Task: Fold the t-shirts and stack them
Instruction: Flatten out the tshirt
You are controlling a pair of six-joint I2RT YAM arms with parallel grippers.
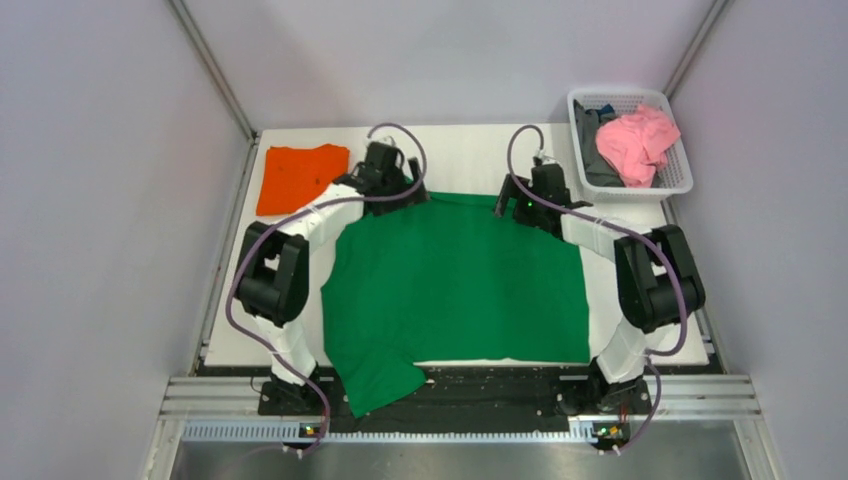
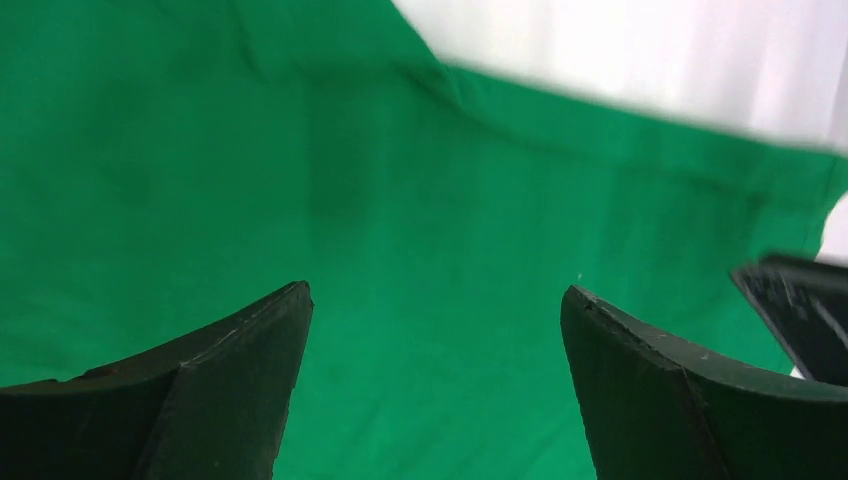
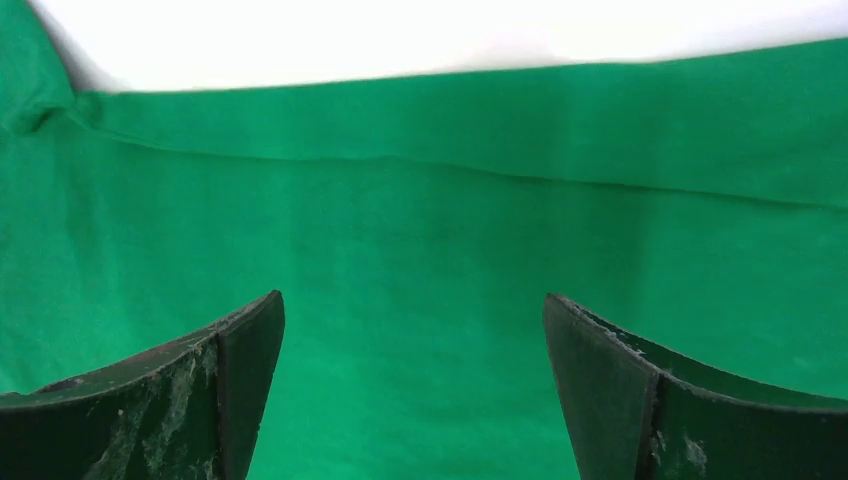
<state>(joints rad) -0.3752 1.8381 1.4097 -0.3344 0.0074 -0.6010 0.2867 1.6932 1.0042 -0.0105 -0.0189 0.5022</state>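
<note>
Left gripper (image 2: 435, 300), right gripper (image 3: 413, 300): jaws wide apart, empty, over far edge of green t-shirt (image 1: 455, 280), spread flat mid-table. Orange t-shirt (image 1: 300, 178) folded, far-left corner. Basket (image 1: 682, 160) holding pink cloth (image 1: 637, 140), far right.

Bright even light, faint shadows, wrist views softly blurred, table (image 3: 420, 35) seemingly overexposed

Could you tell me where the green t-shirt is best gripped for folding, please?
Probably along the far edge of the green t-shirt, coming from above: it lies flat and straight there, with the left tool and right tool open over it.
</note>
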